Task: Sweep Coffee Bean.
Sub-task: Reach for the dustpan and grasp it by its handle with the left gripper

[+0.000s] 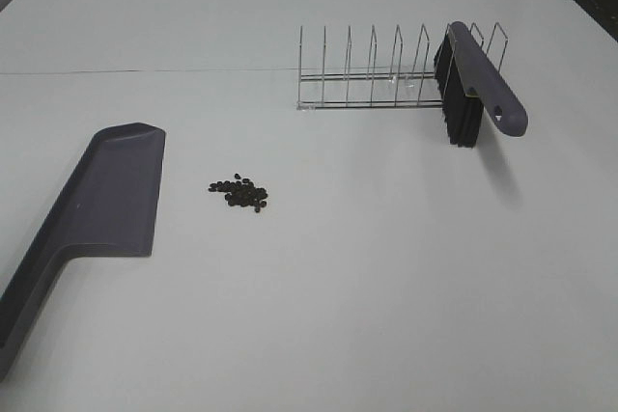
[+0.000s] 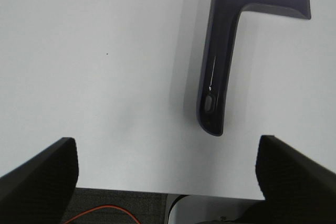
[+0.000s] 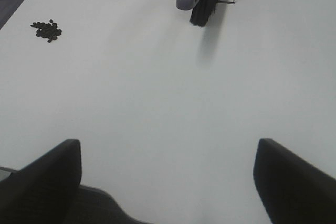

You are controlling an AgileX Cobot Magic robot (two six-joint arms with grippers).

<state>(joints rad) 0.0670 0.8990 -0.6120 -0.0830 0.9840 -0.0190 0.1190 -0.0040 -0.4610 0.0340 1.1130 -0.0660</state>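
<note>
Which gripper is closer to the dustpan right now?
Left. The left gripper sits open just short of the dustpan handle; the right gripper is well away, only the pan's corner in its view.

Dustpan (image 1: 106, 190) handle cropped (left edge); coffee bean (image 1: 238, 194) uncountable.

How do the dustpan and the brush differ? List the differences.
Pose: the dustpan lies flat on the table; the brush leans in the wire rack, bristles down. Shape: the dustpan is a broad scoop; the brush is narrow with black bristles. Place: the dustpan lies near the coffee beans; the brush sits farther off. Both are grey-purple.
</note>
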